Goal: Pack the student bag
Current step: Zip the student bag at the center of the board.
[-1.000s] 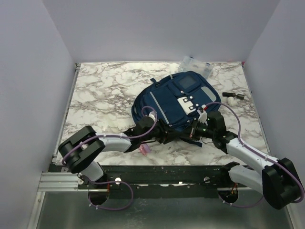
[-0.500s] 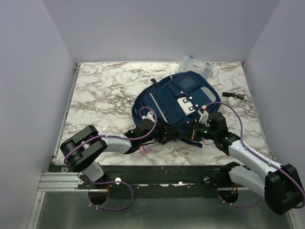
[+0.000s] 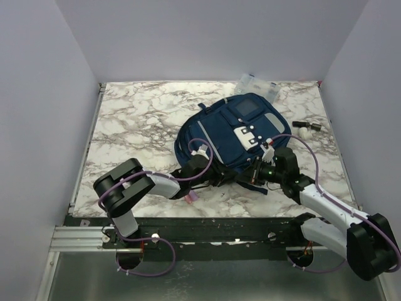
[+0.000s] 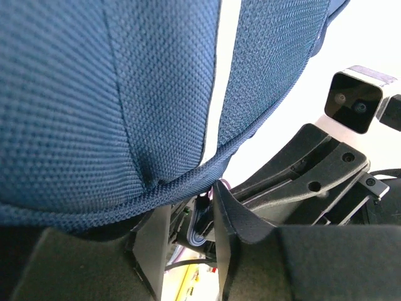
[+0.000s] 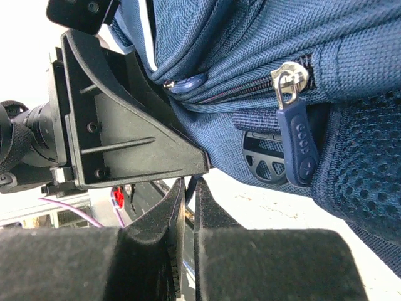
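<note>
right wrist | right pincer [image 5: 190, 188] nearly clenched | left pincer [image 4: 188, 210] at student bag [image 4: 75, 94] hem (grip: cannot tell)

Marble-patterned table top [image 3: 138, 119] with grey veining, clear plastic compartment box [image 3: 255, 83] at its far edge, small dark cylindrical item [image 3: 308, 126] with a pale end near the right edge, small pink item [image 3: 190, 197] near the front edge, aluminium rail [image 3: 75, 238] below the front-left corner.
</note>
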{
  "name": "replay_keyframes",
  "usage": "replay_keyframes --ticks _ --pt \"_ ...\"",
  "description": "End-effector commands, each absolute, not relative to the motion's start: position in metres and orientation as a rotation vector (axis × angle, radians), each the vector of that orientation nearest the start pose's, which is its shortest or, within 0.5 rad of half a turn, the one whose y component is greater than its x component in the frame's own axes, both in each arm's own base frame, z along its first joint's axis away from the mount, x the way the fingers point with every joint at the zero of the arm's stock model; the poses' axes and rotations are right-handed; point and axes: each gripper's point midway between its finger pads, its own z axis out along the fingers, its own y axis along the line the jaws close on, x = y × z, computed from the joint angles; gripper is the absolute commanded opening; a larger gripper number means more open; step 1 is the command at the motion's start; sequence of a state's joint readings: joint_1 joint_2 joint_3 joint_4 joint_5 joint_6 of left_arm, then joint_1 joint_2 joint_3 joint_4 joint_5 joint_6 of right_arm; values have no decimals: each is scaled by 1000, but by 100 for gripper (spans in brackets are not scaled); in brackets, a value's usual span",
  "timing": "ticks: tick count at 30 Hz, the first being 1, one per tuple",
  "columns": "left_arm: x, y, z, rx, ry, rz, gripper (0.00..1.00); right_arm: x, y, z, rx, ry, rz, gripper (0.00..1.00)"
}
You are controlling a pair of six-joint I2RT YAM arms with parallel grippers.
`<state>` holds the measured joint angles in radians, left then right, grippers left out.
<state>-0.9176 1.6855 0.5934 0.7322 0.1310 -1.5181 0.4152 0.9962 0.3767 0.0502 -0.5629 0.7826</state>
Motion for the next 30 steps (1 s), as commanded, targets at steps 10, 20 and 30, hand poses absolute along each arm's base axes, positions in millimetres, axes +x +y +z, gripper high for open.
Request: replay_keyframes --ticks 10,20,30 --pt "221 -416 133 -541 2112 -1905 26 191 232 122 -36 2286 1395 20" --pt "221 -415 129 -551 2074 -1939 21 209 201 127 199 2293 1126 48" --pt "217 -413 121 -553 2083 -1957 6 240 152 121 455 2312 748 71"
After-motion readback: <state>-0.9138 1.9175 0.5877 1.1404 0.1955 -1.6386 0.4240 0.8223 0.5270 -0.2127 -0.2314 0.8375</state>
